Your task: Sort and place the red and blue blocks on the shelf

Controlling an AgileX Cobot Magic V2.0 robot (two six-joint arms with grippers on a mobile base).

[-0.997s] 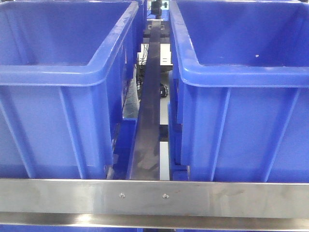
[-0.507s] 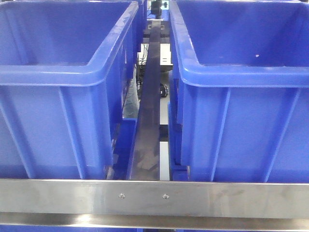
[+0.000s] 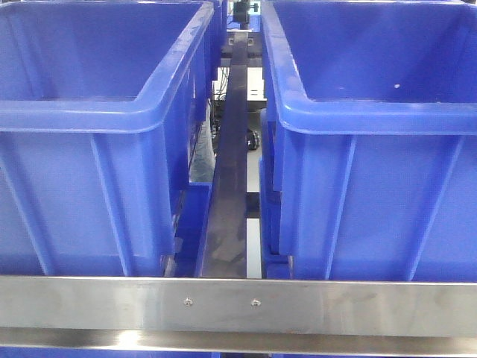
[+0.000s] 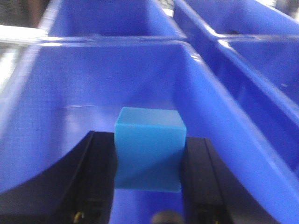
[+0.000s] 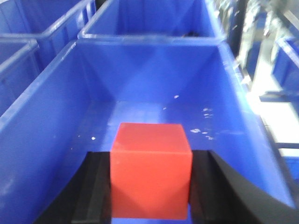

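- Front-facing view: Two large blue bins — the left bin (image 3: 97, 142) and the right bin (image 3: 373, 142) — sat side by side on the shelf behind its steel front rail (image 3: 238, 304), with a dark centre rail (image 3: 232, 179) running between them. Neither arm nor either block appeared here, so this view gave no check on height above the bin floors.
- Left wrist view: The left gripper (image 4: 148, 186) was clamped on the blue block (image 4: 149, 154), its black fingers (image 4: 100, 177) pressed against the cube's two sides. The block hung inside a blue bin (image 4: 56, 107), over the floor and clear of the walls; how far above the floor could not be told. A good release would likely mean lowering close to the floor first, then parting the fingers evenly so the cube would not tumble.
- Right wrist view: The right gripper (image 5: 150, 196) held the red block (image 5: 150, 170) squarely between its fingers (image 5: 98, 191), over the floor of another blue bin (image 5: 51, 116) — roughly centred between the side walls. The same care seemed to apply: keep the cube level, stay off the walls, and open only once low enough to limit bounce.
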